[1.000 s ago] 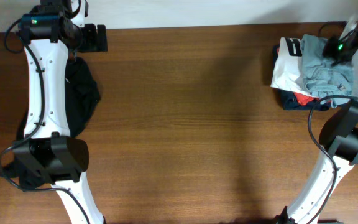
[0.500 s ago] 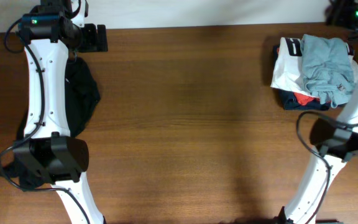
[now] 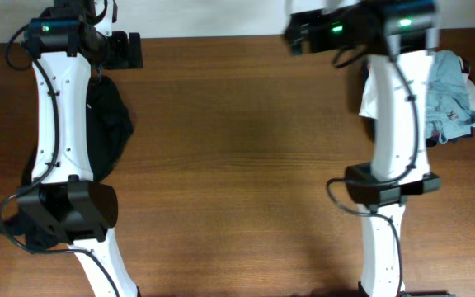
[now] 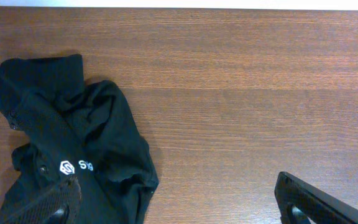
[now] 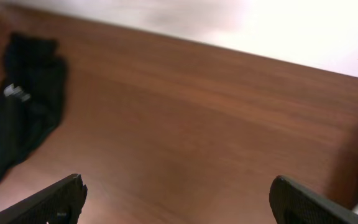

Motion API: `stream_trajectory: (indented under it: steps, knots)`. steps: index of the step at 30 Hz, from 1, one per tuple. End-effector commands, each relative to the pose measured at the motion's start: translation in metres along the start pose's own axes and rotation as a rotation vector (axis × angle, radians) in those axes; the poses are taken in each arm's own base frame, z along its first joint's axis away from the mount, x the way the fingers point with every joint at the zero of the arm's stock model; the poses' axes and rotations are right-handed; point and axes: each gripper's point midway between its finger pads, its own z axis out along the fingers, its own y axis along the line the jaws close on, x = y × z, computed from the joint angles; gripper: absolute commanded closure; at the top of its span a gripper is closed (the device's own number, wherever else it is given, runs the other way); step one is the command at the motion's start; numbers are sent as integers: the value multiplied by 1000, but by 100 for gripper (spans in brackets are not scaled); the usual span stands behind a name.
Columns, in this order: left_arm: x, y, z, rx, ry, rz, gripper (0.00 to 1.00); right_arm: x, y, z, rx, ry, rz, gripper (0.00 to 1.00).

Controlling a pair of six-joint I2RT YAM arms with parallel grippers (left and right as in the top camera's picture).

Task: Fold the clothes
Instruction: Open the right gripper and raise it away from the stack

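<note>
A pale grey-teal shirt [image 3: 454, 89] lies crumpled on top of a pile at the far right of the table. The black top [image 3: 110, 124] lies bunched at the left, partly under my left arm; the left wrist view shows it [image 4: 73, 137] with its small white logo [image 4: 67, 167]. My left gripper [image 3: 130, 51] [image 4: 179, 208] hangs open over the table at the black top's right edge, with nothing between its fingers. My right gripper [image 3: 298, 36] [image 5: 182, 202] is open and empty over bare wood near the back edge; that view is blurred, with the black top [image 5: 20, 112] far off.
A white shirt [image 3: 369, 101] shows at the pile's left side, mostly covered by my right arm [image 3: 394, 107], which stretches from the front right to the back middle. The wooden table [image 3: 237, 165] ends at a white wall along the back.
My right gripper opened, left the pile and swung left along the back edge to the middle. The grey-teal shirt stays on the pile. The left arm has not moved.
</note>
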Motion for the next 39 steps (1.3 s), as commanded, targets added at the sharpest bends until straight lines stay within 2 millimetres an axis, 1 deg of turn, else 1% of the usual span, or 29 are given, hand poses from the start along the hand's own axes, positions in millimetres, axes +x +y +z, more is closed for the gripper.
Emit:
stream_trajectory:
  steps: [1, 2, 3, 5, 8, 10, 12, 14, 15, 17, 18, 20, 22, 25, 28, 31, 33, 36, 39]
  knots:
    - [-1, -1, -6, -2, -10, 3, 1, -1, 45, -9, -58, -20, -54, 1]
    - [-1, -1, -6, -2, -10, 3, 1, 0, 52, -8, -51, -18, -68, 1]
    - [-1, -1, -6, -2, -10, 3, 1, 0, 52, -6, -19, -19, -80, 1]
    - [-1, -1, -6, -2, -10, 4, 1, 1, 46, -5, 65, -16, -93, 1]
    - [-1, -1, -6, -2, -10, 4, 1, 11, 45, -3, 85, 22, -95, 1]
    - [-1, -1, -6, -2, -10, 3, 1, 23, 38, -5, 118, 73, -88, 1]
    - [-1, -1, -6, -2, -10, 3, 1, 23, 26, -6, 157, 74, -79, 1]
    - [-1, -1, -6, -2, -10, 3, 1, 23, 19, -6, 181, 78, -74, 1]
    - [-1, -1, -6, -2, -10, 3, 1, 21, 16, -10, 200, 67, -75, 1]
    - [-1, -1, -6, -2, -10, 4, 1, 16, 12, -26, 239, 35, -77, 1]
    - [-1, -1, -6, -2, -10, 3, 1, 11, 11, -41, 259, 1, -79, 1]
    - [-1, -1, -6, -2, -10, 4, 1, 2, 12, -66, 281, -63, -81, 1]
    - [-1, -1, -6, -2, -10, 3, 1, -8, 13, -89, 299, -129, -90, 1]
    - [-1, -1, -6, -2, -10, 3, 1, -26, 18, -123, 306, -232, -159, 1]
    - [-1, -1, -6, -2, -10, 3, 1, -39, 15, -152, 322, -321, -150, 1]
    - [-1, -1, -6, -2, -10, 3, 1, -45, 11, -174, 331, -386, -137, 1]
    - [-1, -1, -6, -3, -10, 3, 1, -46, 6, -184, 337, -422, -129, 1]
    - [-1, -1, -6, -3, -10, 3, 1, -37, -5, -192, 339, -458, -112, 1]
    - [-1, -1, -6, -2, -10, 3, 1, -20, -19, -194, 329, -487, -96, 2]
